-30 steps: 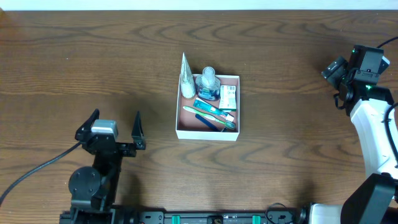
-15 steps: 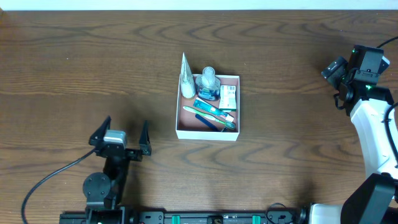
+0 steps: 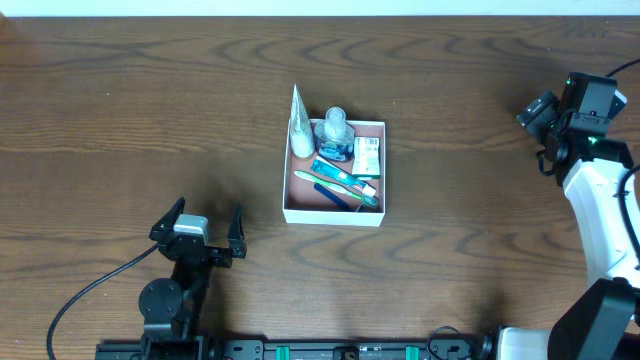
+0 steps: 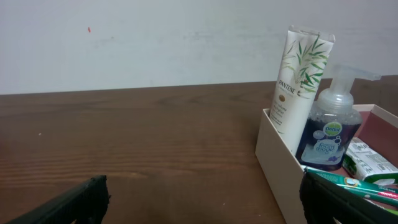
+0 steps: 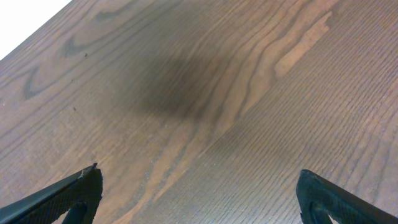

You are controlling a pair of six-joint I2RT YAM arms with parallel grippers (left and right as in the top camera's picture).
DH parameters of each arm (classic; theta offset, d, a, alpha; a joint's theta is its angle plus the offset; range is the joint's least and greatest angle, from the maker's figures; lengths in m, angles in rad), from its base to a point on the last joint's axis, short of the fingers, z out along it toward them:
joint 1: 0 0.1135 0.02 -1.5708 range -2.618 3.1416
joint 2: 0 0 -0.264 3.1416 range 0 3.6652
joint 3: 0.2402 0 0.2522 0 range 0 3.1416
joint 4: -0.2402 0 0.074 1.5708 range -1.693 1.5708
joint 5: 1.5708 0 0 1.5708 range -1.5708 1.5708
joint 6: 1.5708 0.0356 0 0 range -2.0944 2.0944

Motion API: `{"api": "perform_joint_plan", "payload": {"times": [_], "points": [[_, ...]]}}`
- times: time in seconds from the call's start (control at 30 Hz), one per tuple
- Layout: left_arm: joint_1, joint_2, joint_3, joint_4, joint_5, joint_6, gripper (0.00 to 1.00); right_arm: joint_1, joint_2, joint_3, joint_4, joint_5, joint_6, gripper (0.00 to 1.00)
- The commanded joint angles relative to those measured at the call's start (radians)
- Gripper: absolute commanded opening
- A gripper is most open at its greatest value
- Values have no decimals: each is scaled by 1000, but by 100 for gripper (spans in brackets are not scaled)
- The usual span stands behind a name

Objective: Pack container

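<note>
since a second ago the left gripper (image 3: pixel 210 208) has drawn back toward the near edge of the table (image 3: pixel 120 100) and drifted a little toward its middle; nothing else has shifted. its fingers stand wide apart with nothing between them, and its wrist view looks low across the wood at the container (image 3: pixel 333 216).

the container sits near the middle of the tabletop, a touch closer to the far edge. inside, a white tube (image 3: pixel 297 125) leans in the far left corner with a clear pump bottle (image 3: pixel 334 128) just beside it, a green-and-white packet (image 3: pixel 367 155) lies along the right wall, and toothbrushes (image 3: pixel 340 180) lie slantwise across the reddish floor.

the right gripper (image 5: pixel 198 186) hangs over bare wood by the right edge, toward the far corner, spread wide and holding nothing.

the surface is dark brown wood with strong wavy grain. behind the far edge rises a plain pale wall (image 4: pixel 155 37).
</note>
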Motion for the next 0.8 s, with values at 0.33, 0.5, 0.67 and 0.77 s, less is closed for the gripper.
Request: {"api": "perform_joint_plan", "payload": {"times": [0.33,0.5,0.67,0.77], "points": [[5,11,-14,-40,11,6,98,-5,2,2,2,9,-6,99],[5,14,-14,-40,11,6,98,-5,2,2,2,9,-6,99],[5,14,-14,-40,11,6,98,-5,2,2,2,9,-6,99],[5,14,-14,-40,11,6,98,-5,2,2,2,9,-5,99]]}}
